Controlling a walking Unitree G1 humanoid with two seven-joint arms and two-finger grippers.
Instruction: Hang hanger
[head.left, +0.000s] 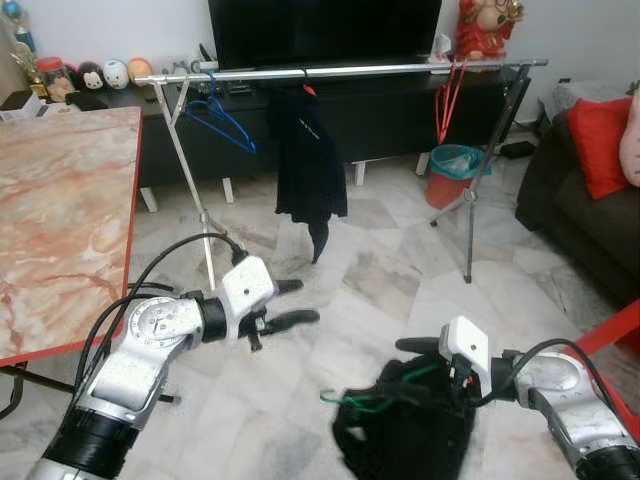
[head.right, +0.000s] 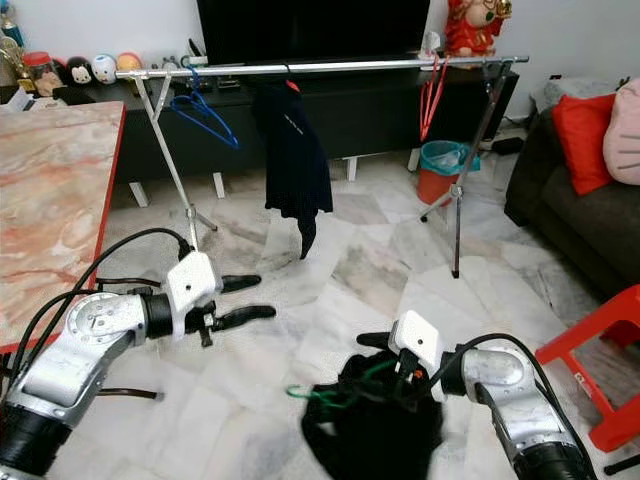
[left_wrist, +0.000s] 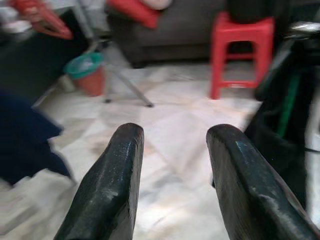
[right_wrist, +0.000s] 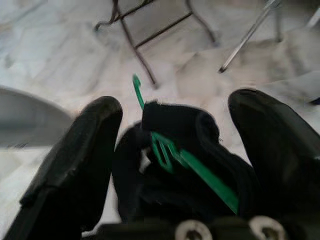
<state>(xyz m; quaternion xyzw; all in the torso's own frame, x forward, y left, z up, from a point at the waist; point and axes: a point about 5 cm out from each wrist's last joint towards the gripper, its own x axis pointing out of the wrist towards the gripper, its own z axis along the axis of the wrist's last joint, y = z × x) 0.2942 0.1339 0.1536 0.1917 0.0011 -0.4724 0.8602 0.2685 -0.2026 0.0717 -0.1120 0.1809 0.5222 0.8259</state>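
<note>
Marble floor lies beneath; the rail (head.left: 340, 70) stands well ahead of the right gripper (head.right: 385, 365), which clasps a green hanger (right_wrist: 200, 170) with black garment (head.right: 370, 430), unhung. Left gripper (head.left: 295, 303) gapes empty.

Bright, even daylight across the pale floor (head.left: 400, 280); head views sharp, both wrist views soft and smeared.

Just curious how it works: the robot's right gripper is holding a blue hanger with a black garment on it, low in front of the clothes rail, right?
Nearly. The hanger in the right gripper is green, as the right wrist view shows, with the black garment on it. The blue hanger already hangs on the rail.
</note>
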